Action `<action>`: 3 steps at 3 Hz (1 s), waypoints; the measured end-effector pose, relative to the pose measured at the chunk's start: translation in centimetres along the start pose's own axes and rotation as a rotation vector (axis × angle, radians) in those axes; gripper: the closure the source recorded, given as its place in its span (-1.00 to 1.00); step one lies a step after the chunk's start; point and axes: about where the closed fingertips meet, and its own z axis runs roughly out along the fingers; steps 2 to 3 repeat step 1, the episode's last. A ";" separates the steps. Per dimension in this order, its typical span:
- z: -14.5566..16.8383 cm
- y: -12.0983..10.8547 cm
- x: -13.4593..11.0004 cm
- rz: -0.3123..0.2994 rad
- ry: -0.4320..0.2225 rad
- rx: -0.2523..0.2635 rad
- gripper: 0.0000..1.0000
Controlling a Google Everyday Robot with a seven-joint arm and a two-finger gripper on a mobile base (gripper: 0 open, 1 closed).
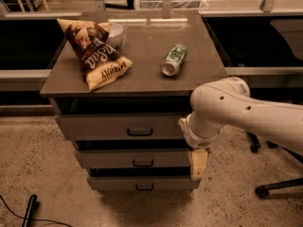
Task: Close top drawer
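The top drawer point(94, 126) is a wide grey drawer with a flat front and a small dark bail handle point(140, 132). It stands pulled out a short way from under the grey cabinet top point(142, 74). Two like drawers below it, the middle drawer point(109, 159) and the bottom drawer point(113, 183), also stand out a little. My white arm comes in from the right. My gripper point(198, 165) hangs down at the right end of the drawer fronts, level with the middle drawer and below the top drawer's right corner.
On the cabinet top lie a brown chip bag point(94, 56), a white bowl point(115, 32) behind it, and a green can point(173, 59) on its side. An office chair base point(274, 186) stands at the right. A dark object point(29, 211) lies on the floor at bottom left.
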 end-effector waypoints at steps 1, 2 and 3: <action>0.0 0.0 0.0 0.000 0.000 0.000 -1.00; 0.0 0.0 0.0 0.000 0.000 0.000 -1.00; 0.0 0.0 0.0 0.000 0.000 0.000 -1.00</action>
